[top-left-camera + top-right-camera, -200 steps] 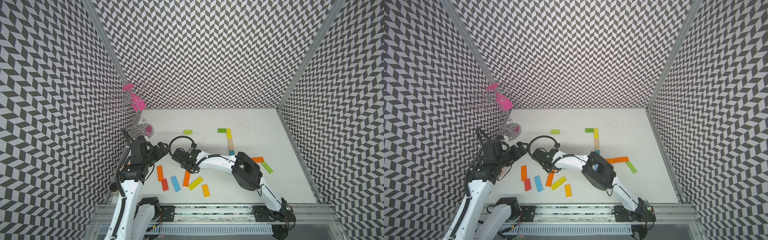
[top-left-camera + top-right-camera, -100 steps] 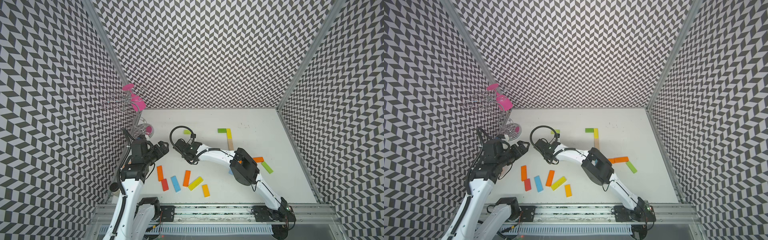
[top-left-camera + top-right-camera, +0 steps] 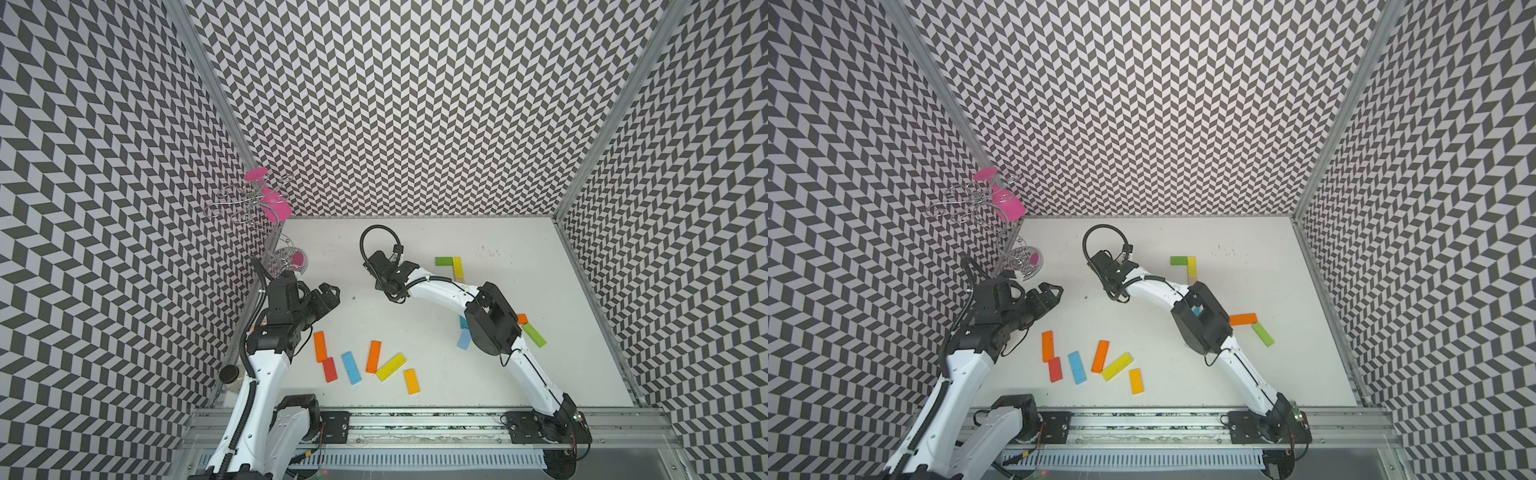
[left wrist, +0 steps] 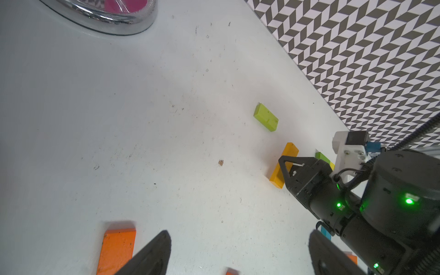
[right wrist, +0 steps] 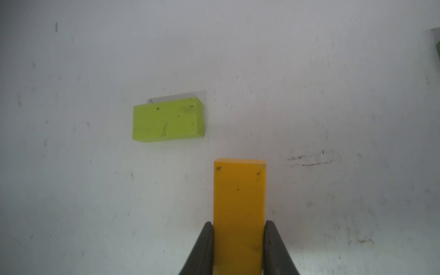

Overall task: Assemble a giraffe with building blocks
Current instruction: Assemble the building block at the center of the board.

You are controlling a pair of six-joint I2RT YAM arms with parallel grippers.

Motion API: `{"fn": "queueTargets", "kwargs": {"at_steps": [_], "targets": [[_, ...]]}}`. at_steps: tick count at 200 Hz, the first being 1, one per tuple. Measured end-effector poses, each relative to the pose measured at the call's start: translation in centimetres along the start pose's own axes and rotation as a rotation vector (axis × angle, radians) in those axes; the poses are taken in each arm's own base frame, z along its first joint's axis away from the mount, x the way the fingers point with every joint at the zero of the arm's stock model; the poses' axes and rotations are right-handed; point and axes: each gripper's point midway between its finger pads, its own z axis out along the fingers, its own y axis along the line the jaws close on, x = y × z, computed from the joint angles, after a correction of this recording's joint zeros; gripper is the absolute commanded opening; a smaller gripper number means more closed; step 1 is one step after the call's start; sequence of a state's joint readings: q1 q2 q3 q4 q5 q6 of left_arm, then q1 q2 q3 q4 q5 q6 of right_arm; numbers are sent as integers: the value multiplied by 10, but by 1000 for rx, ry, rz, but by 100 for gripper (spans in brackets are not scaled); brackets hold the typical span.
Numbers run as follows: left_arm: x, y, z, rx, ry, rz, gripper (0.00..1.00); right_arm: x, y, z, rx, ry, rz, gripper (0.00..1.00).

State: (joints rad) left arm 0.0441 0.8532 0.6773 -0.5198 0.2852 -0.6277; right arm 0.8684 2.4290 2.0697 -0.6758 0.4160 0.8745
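1. My right end effector (image 5: 238, 225) is clamped on a yellow block (image 5: 239, 190), a finger against each long edge. Whether the block touches the worktop (image 5: 71, 190) I cannot tell.
2. A lime block (image 5: 166, 121) lies flat just beside the held block's free end, not touching it.
3. My left end effector (image 4: 238, 235) hangs wide and holds nothing, above the worktop near an orange block (image 4: 116, 247).
4. In a top view, loose blocks lie near the front rail (image 3: 415, 420), a blue block (image 3: 352, 367) among them. Farther back, a green block (image 3: 444, 261) and a second yellow block (image 3: 457, 268) form an L.
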Motion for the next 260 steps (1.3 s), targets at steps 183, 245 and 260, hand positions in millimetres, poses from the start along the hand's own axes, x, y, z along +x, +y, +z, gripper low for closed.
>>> {"fn": "queueTargets", "kwargs": {"at_steps": [183, 245, 260], "targets": [[11, -5, 12, 77, 31, -12, 90, -24, 1, 32, -84, 60, -64, 42], [11, -6, 12, 79, 32, -11, 90, -21, 1, 44, -85, 69, -64, 43], [11, -6, 12, 79, 33, -10, 90, -22, 4, 44, -90, 66, -62, 42]]}}
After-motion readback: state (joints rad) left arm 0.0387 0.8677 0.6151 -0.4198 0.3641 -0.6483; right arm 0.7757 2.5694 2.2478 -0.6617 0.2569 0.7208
